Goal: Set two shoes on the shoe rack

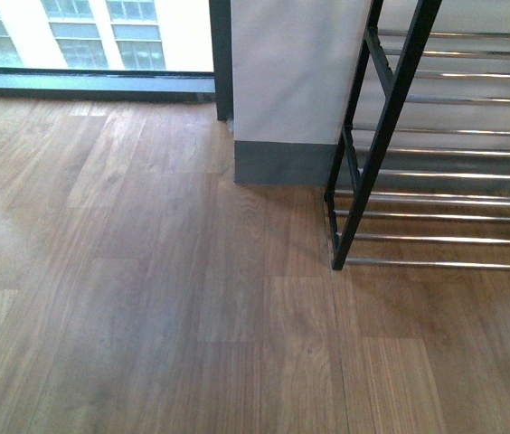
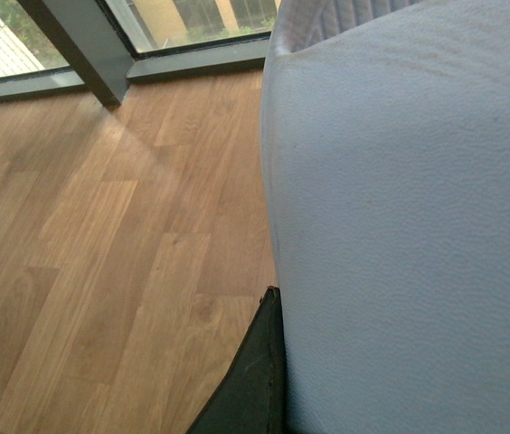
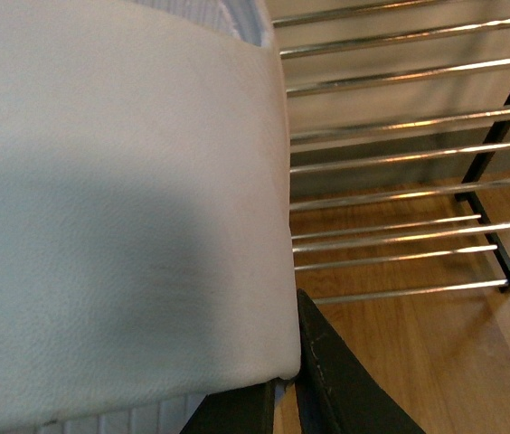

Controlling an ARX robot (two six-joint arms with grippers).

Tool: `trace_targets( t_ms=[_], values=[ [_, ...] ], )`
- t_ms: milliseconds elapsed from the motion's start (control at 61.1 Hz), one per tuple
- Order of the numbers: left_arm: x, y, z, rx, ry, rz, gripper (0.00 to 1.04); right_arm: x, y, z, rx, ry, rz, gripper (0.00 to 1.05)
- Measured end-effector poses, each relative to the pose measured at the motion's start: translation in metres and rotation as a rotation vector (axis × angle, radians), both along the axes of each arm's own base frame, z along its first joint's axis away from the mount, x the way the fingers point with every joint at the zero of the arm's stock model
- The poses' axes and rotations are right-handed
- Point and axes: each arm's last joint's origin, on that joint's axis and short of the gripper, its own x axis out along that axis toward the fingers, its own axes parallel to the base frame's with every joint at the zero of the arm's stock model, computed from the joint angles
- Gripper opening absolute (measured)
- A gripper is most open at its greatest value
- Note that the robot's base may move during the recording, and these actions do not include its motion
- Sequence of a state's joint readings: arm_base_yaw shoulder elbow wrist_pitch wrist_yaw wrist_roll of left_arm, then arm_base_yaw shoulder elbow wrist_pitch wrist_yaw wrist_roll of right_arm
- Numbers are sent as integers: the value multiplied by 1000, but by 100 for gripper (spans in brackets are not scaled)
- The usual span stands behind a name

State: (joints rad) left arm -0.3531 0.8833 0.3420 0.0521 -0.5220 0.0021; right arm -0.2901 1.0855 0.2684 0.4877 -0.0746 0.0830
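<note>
**Item: pair of pale blue slippers, for the shoe rack**

**Location.** Neither slipper shows in the front view. The first slipper [image 2: 400, 226] fills the right of the left wrist view, clear of the wooden floor [image 1: 146, 289]. The second slipper [image 3: 119, 199] fills the left of the right wrist view, with the rack's chrome rods just beyond it at the right of the frame. The shoe rack [image 1: 383, 136] stands at the right edge of the front view, beside a white pillar [image 1: 291, 72]. The shelves that can be seen are bare.

**End effectors.** Left gripper [image 2: 264, 362]: one dark finger lies against the slipper's edge and the other is hidden. I take it to be clamped on the slipper. Right gripper [image 3: 287, 402]: two dark fingers stand close together at the lower middle of the frame, nipping the slipper's edge.

**Handling.** The surface is finely pebbled and matt, so probably rubber. I judge the slippers light, springy and not fragile, and unlikely to slip in a grip. The wide strap looks like the best place to hold. The smooth, gapped rods may let a sole tilt or slide, so it should be laid flat across several rods.

**Markings.** No brand, label or lettering can be read on the slippers or the rack.
</note>
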Motion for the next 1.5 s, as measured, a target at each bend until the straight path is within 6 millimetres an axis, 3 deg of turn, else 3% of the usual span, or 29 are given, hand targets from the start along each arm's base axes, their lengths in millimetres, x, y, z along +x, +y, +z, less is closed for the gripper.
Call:
trace_targets(
  t_ms=[1505],
  values=[
    [0, 0, -1, 1, 2, 0, 2, 0, 0, 0, 2, 0, 0, 2]
  ],
)
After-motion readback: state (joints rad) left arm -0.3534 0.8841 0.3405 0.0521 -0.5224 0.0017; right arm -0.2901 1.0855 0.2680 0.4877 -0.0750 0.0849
